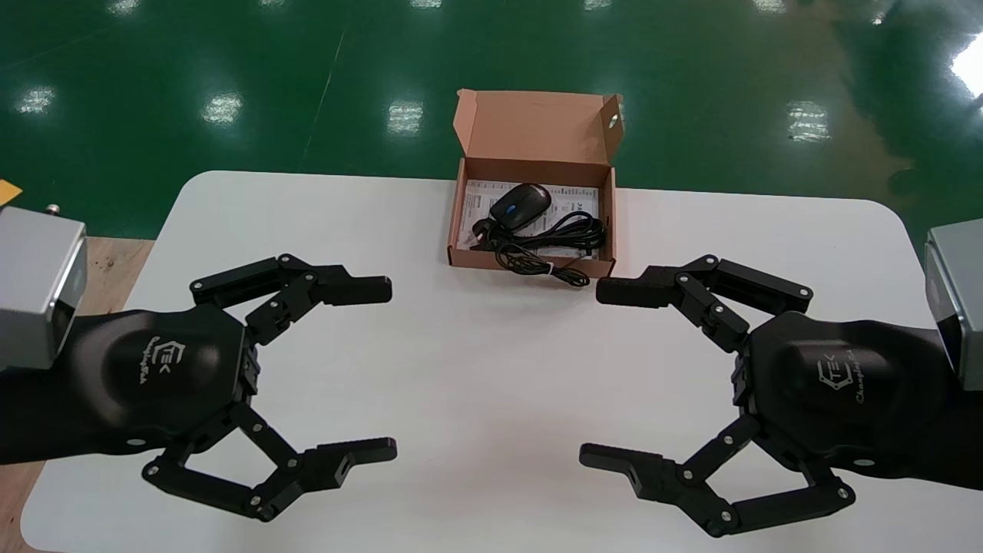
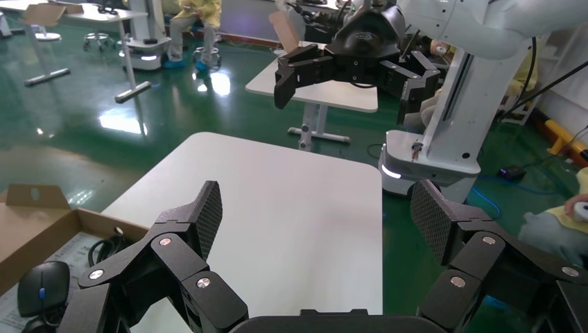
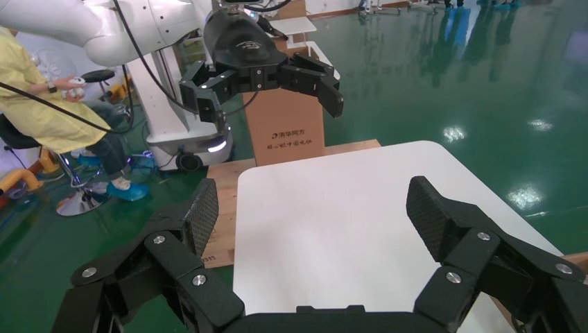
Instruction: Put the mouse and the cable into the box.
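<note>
An open brown cardboard box [image 1: 456, 223] stands at the far middle of the white table [image 1: 461, 369], its lid raised. Inside it lies a black mouse [image 1: 521, 205] with a blue wheel on a printed sheet, also visible in the left wrist view as the mouse [image 2: 41, 288]. The black cable [image 1: 549, 242] is coiled in the box, and one loop hangs over the near wall onto the table. My left gripper [image 1: 369, 369] hovers open at the near left. My right gripper [image 1: 607, 372] hovers open at the near right. Neither holds anything.
Green floor surrounds the table. A wooden pallet [image 3: 222, 201] lies beside the table's left edge. In the right wrist view a brown carton [image 3: 288, 132] stands on it. Another robot base [image 2: 430, 156] and other tables stand beyond the table's right side.
</note>
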{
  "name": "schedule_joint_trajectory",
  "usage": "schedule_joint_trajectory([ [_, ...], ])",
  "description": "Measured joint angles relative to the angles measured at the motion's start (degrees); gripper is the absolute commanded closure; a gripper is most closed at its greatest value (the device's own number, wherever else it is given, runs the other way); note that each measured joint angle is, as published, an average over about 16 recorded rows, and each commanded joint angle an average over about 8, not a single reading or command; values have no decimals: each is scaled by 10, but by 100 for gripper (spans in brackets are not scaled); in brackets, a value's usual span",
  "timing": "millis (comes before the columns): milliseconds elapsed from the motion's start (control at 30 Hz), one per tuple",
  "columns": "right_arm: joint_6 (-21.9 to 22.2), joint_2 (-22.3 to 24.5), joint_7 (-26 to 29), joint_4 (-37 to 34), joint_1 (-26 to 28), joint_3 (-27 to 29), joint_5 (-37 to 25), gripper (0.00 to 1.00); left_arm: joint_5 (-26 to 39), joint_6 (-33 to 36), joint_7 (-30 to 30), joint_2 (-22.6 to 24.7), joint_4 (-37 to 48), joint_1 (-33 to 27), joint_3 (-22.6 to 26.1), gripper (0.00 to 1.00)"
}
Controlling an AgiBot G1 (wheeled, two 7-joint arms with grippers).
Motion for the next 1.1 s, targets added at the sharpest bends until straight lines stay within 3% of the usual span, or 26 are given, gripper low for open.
schedule_joint_trajectory([
  [1100,0,0,0,0,0,0,0,0,0,0,0,0,0,0,0,0],
])
